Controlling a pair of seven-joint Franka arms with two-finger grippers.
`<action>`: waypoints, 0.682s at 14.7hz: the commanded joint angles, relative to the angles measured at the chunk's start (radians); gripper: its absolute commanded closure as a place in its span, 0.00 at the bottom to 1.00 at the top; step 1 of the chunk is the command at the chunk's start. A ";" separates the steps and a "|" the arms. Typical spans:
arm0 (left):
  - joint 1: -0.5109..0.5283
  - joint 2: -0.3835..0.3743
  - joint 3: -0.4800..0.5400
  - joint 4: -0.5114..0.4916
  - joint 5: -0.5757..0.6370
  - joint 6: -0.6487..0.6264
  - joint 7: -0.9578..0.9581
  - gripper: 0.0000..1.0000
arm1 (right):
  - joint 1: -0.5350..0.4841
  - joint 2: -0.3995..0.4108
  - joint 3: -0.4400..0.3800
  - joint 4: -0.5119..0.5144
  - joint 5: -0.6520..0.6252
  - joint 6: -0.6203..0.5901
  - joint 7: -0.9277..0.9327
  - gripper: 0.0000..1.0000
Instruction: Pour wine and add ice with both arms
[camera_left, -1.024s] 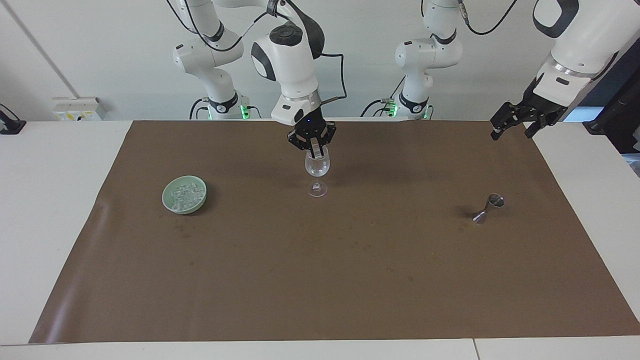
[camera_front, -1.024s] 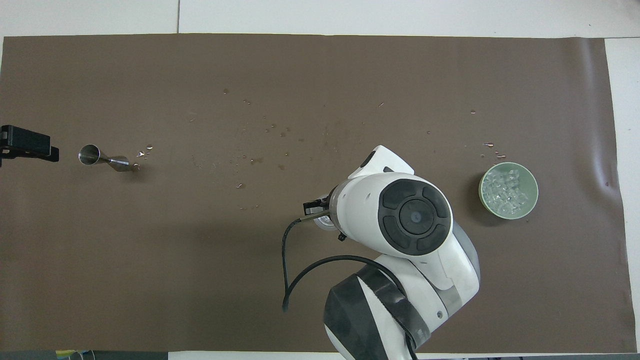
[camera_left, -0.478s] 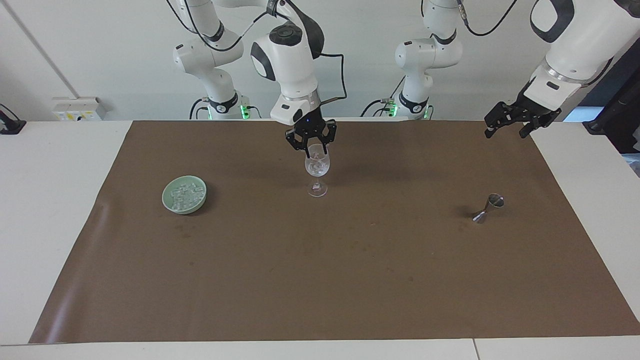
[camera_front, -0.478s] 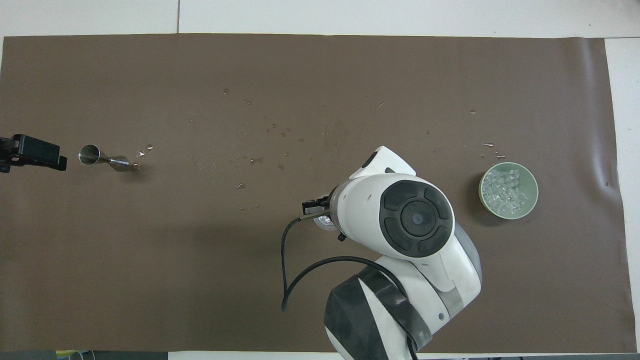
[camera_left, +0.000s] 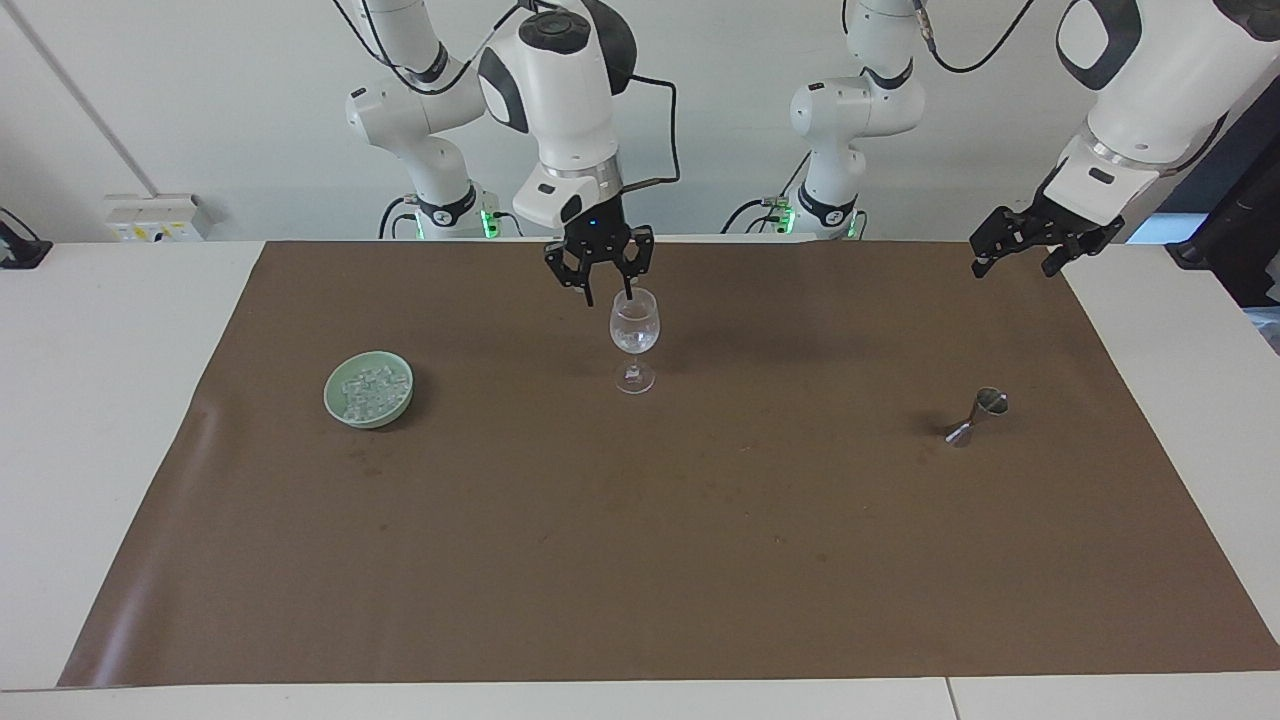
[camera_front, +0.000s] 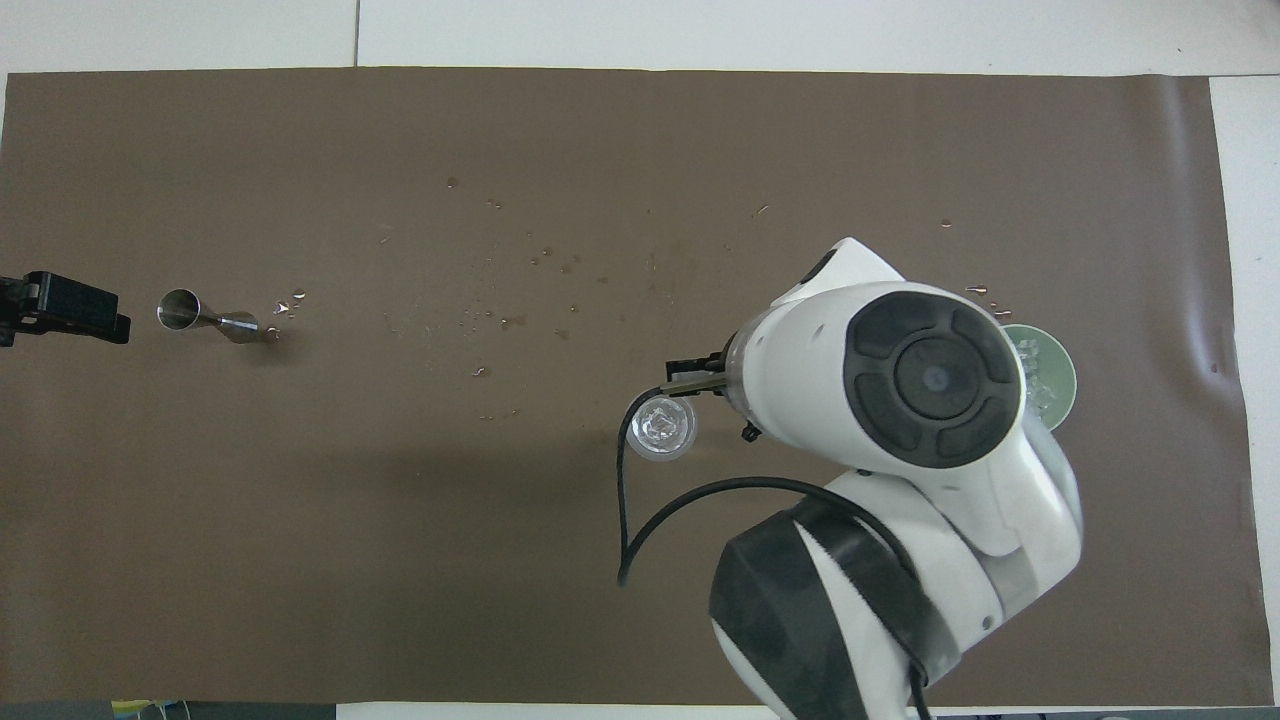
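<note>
The right pincer (camera_left: 607, 293) has lifted out of the wine glass (camera_left: 634, 340) and drifted toward the right arm's end of the surface (camera_left: 100, 400); a second ago its tips were down inside the bowl of the glass, pressed together, and now they hang just above the rim, off to one side. Its two fingers stand apart and nothing is between them. From overhead the right arm's big white wrist no longer hides the glass (camera_front: 661, 428), which shows as a clear ring with a few bits of ice (camera_front: 660, 429) in the bottom. That same wrist now covers much of the green bowl (camera_front: 1052, 378).

The wine glass stands upright on the brown mat (camera_left: 640, 560), about midway between the two arms' ends. The green bowl (camera_left: 369, 389) sits well apart from it, toward the right arm's end, and holds a heap of ice cubes (camera_left: 368, 388). A small metal measuring cup (camera_left: 978, 415) rests on the mat toward the left arm's end, a little farther from the robots than the glass, with some drops of liquid (camera_front: 288, 302) beside it.

The left pincer (camera_left: 1018, 262) has shifted only slightly. It waits in the air over the middle of the mat's edge at the left arm's end, fingers spread wide and empty.
</note>
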 joint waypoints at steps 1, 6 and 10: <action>-0.001 -0.010 -0.005 -0.015 0.025 0.005 0.005 0.00 | -0.113 -0.022 0.008 -0.003 -0.022 -0.069 0.006 0.00; 0.002 -0.010 -0.005 -0.012 0.023 0.000 0.003 0.00 | -0.311 -0.059 0.008 -0.007 -0.019 -0.153 -0.027 0.00; 0.002 -0.010 -0.005 -0.012 0.023 -0.003 0.003 0.00 | -0.483 -0.077 0.004 0.003 -0.005 -0.207 -0.261 0.00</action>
